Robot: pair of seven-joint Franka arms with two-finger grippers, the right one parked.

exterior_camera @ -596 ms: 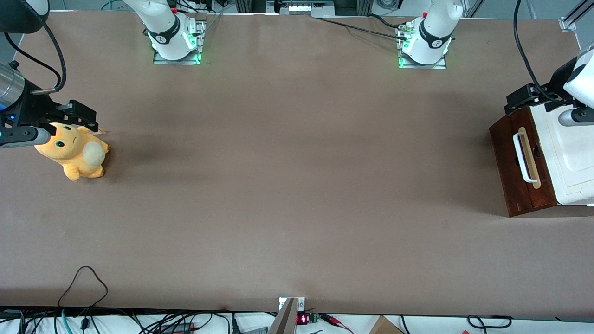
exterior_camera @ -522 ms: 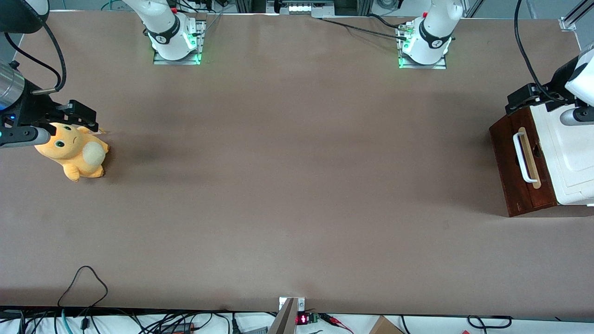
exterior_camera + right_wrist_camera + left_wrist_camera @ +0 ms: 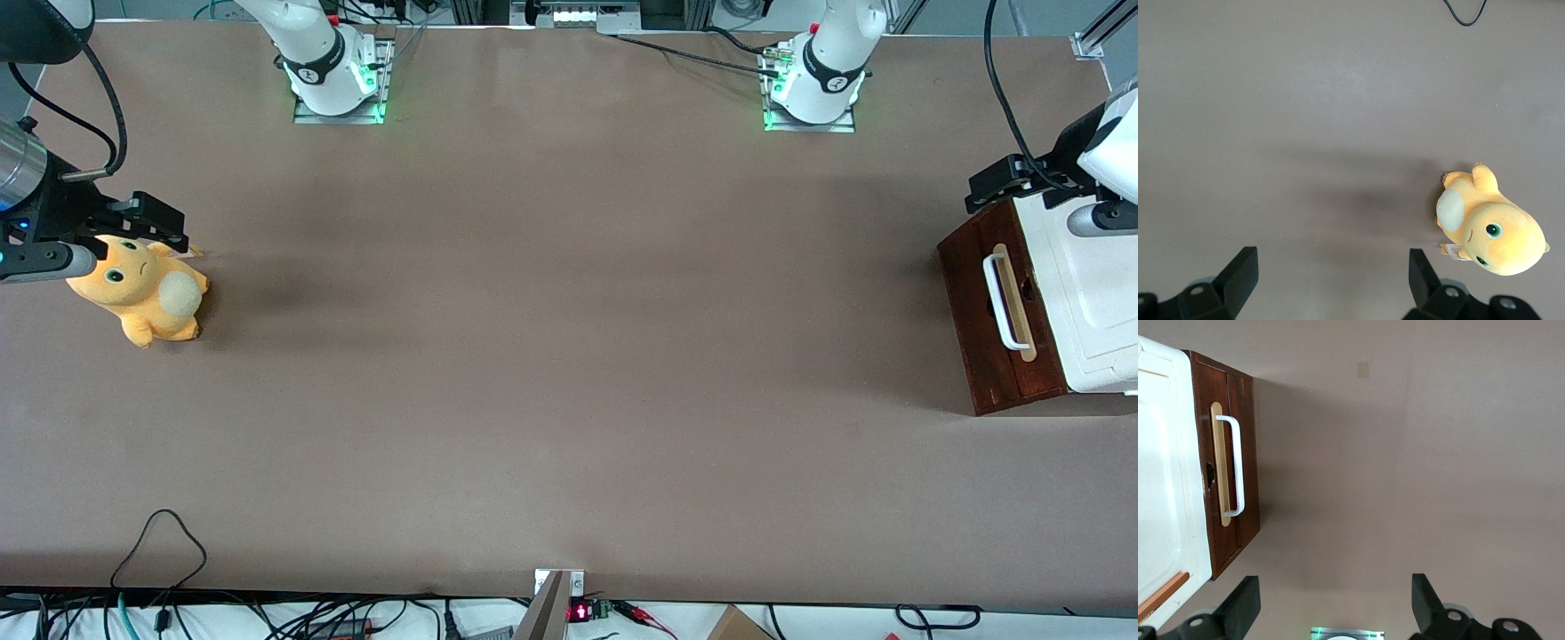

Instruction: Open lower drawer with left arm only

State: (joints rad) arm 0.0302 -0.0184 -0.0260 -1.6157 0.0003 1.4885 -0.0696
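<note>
The small black gripper (image 3: pixel 1000 185) of the glossy white left arm (image 3: pixel 1107 151) has moved a little away from the front camera in the last half second. It now hangs above the table, just beside the top corner of the dark reddish-brown wooden lower drawer (image 3: pixel 996 320). Its fingers (image 3: pixel 1241 607) stand wide apart and hold nothing. The drawer seems to be closed still, though the angle makes this hard to judge. The white bar handle (image 3: pixel 1000 302) is untouched, so the approach is probably not finished.
</note>
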